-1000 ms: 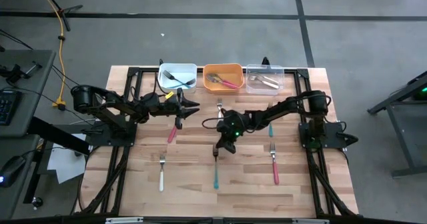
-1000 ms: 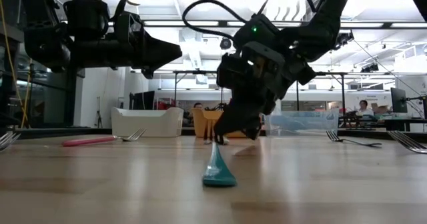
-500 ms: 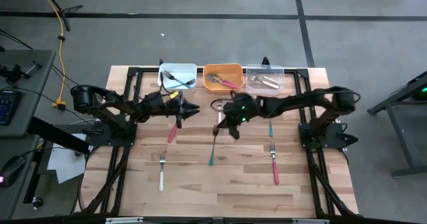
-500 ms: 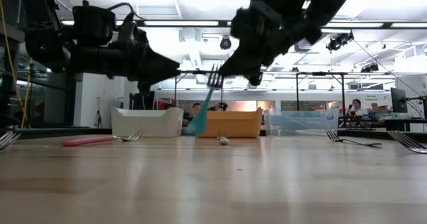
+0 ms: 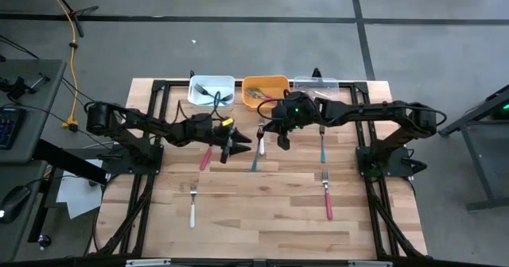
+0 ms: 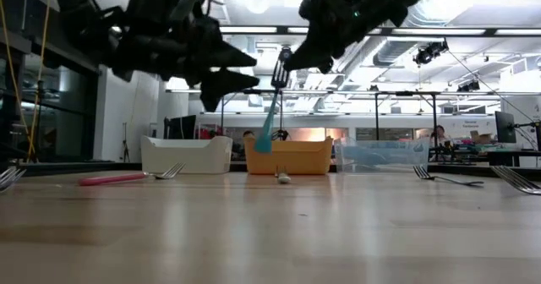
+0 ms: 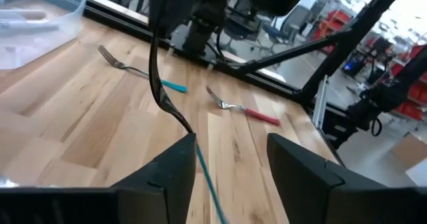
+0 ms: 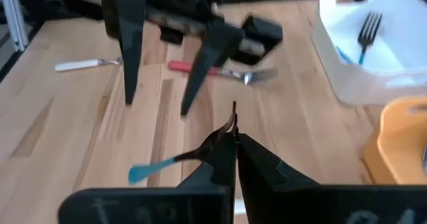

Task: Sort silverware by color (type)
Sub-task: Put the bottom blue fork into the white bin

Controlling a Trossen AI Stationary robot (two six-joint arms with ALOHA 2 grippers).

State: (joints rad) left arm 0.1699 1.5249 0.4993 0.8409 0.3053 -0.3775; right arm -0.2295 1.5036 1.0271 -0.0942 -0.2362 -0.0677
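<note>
The teal-handled fork [image 5: 255, 157] hangs in the air above the tabletop [image 5: 262, 219], near the orange bin [image 5: 266, 85], tines up and handle down. The right claw [image 5: 280, 137] is clamped shut on its tines. The left claw [image 5: 240, 146] hovers just beside the handle with its fingers partly open, holding nothing. A red-handled fork [image 5: 205, 157] lies flat beneath the left arm.
</note>
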